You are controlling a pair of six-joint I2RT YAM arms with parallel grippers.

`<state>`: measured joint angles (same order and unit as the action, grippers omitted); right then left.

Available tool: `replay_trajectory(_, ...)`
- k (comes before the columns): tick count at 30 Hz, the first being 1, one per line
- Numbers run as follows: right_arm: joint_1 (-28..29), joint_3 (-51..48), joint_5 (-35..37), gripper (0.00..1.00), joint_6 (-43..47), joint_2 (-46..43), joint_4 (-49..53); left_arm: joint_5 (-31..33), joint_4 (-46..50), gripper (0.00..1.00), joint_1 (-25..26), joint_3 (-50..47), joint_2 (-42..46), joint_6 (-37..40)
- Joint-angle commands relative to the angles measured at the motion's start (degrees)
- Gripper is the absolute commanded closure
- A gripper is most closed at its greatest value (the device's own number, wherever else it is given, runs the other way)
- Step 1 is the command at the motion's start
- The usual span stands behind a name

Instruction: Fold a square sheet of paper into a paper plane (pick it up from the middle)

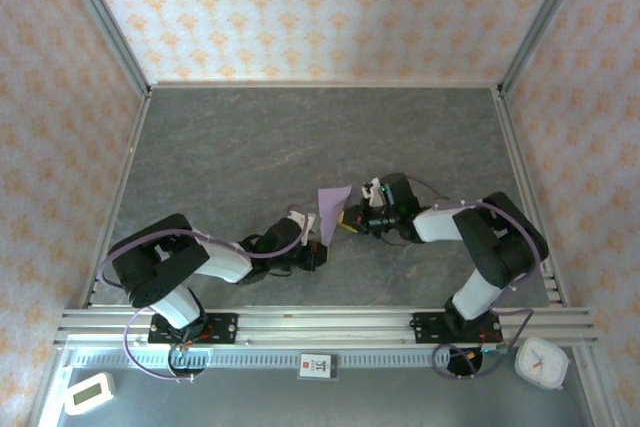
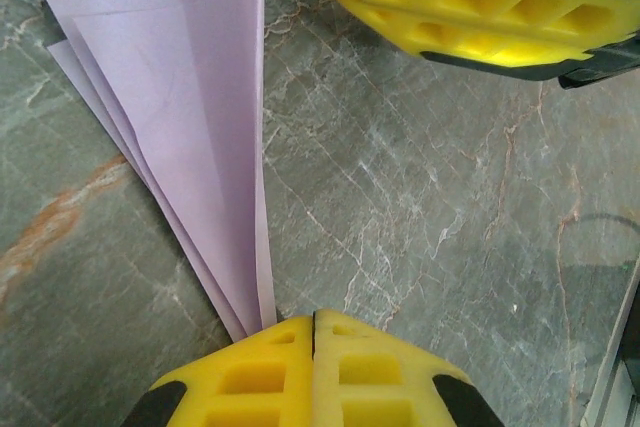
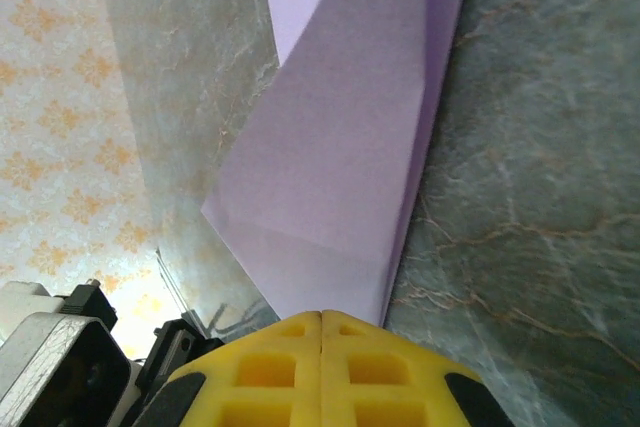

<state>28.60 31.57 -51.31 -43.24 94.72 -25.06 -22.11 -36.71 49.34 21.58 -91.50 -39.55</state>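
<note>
Left wrist cam: left gripper (image 2: 313, 335), jaws fully closed, is pinching the narrow tip of the paper plane (image 2: 190, 97), w/ its lavender folds fanning out over the grey table (image 2: 420, 227); beyond, right gripper (image 3: 320, 335), likewise clamped tight, is beside the paper, approx. mid-table.

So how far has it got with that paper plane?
Quite far, it seems. Done: the paper plane already shows layered folds narrowing to a point, not a flat square. In hand: the left gripper is shut on that narrow tip, and the right gripper is shut beside the paper. Left: probably some final creasing, then letting go.
</note>
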Motion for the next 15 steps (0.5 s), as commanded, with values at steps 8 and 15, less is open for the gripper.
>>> replay_trajectory(8, 3.7, 6.0, -0.5, 1.00, -0.2, 7.8, -2.1, -3.5, 7.8, 1.00, -0.4, -3.2, -1.9, -1.4)
replay_trajectory(15, 3.8, 13.0, 4.8, 1.00, 4.2, 9.9, 12.7, -4.1, 8.5, 1.00, -0.6, -3.1, -2.8, -0.9)
